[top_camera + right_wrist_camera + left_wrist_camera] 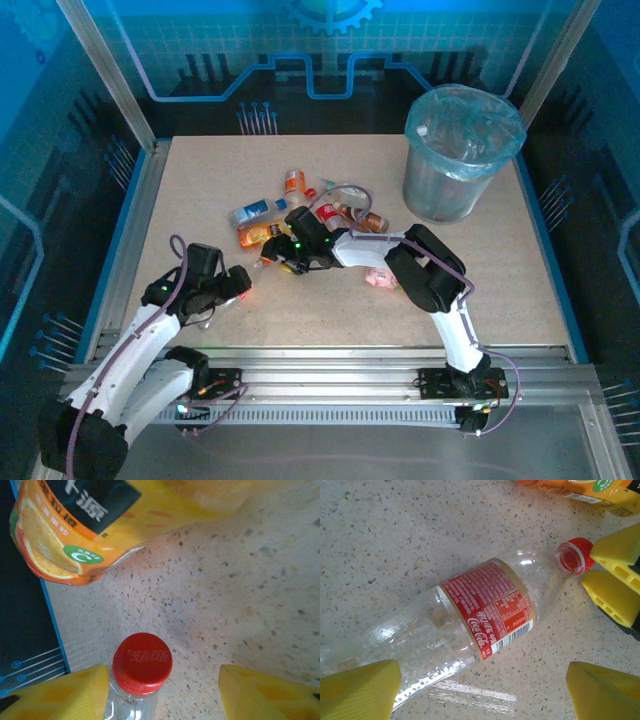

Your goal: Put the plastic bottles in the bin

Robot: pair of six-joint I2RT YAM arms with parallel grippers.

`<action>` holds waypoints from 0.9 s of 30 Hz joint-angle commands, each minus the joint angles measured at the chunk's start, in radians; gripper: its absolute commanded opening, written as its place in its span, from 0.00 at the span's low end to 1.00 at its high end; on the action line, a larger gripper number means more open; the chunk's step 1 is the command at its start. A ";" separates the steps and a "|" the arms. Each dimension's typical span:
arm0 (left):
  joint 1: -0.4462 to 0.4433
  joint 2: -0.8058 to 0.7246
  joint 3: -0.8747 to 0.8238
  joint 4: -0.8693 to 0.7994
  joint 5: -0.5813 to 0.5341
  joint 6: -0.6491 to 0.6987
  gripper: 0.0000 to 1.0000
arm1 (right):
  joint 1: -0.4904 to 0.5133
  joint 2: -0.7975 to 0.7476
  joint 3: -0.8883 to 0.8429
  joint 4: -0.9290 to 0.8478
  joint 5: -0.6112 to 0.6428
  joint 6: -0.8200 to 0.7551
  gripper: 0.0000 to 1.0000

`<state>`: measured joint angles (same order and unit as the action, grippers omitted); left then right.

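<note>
Big speckled beige table (200, 190) takes up the middle of the overhead view. The round grey bin with the light-blue bag liner (445, 185) stands upright at the far right corner. The plastic bottles (300, 212) lie in a loose heap on the table around the middle, left of the bin and close to it.

Both arms reach in toward the near edge of that heap. The left end effector (238, 285) is released. In its wrist view its two yellow fingers (360, 687) stand wide apart over a clear plastic cola bottle with a red label (485, 615). That bottle lies on its side on the table, its base running down past one finger.

The right end effector (165, 695) sits at the neck end of the same bottle, jaws apart and not clamped. Just past it lies an orange juice bottle with an orange-slice label (90, 525), also on its side.

Smallest bit: the cola bottle's red screw cap (142, 664) sits between the right arm's fingers. It's right up against one of them (can't tell if it's touching), with a clear gap to the other.
</note>
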<state>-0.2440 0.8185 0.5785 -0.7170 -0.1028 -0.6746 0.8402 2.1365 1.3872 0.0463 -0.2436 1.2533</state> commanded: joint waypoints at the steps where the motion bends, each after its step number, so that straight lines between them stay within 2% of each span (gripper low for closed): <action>1: 0.012 0.007 -0.017 0.023 0.020 -0.017 0.86 | 0.023 0.031 0.022 0.026 -0.033 0.022 0.60; 12: 0.011 0.011 -0.032 0.033 0.023 -0.023 0.86 | 0.029 0.080 0.030 0.088 -0.070 0.050 0.57; 27: 0.012 -0.003 -0.065 0.049 0.047 -0.047 0.86 | 0.035 0.094 0.040 0.190 -0.141 0.072 0.61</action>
<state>-0.2409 0.8288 0.5388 -0.6750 -0.0811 -0.6910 0.8577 2.2013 1.4113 0.2035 -0.3527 1.3212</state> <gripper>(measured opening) 0.859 0.609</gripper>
